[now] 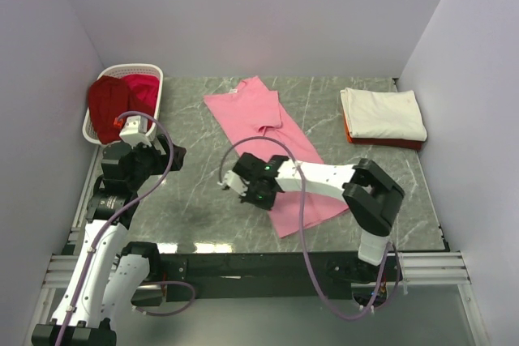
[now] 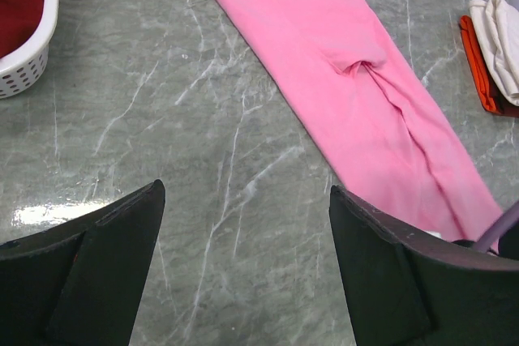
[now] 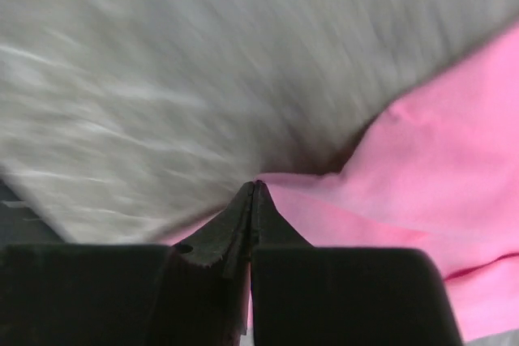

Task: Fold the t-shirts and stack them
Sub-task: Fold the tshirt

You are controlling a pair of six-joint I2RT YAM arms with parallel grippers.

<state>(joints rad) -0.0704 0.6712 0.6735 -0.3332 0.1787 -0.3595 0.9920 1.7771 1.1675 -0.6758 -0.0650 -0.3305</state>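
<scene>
Grey marble table is filling the space between pale walls. Nearest, on the left side, the left gripper is hanging above bare marble with its jaws spread wide and nothing between them. Toward the middle, the right gripper is reaching in low at the near left edge of the pink shirt; its fingertips are pressing tight together, and a fold of pink cloth is looking caught between them, though that wrist view is blurring. The pink shirt is lying flat in a long strip, slanting from the near right up to the far middle, collar end farthest. Beyond the left gripper, the basket is sitting in the far left corner, holding red shirts. At the far right, the cream shirt is resting folded on top of an orange-red shirt
</scene>
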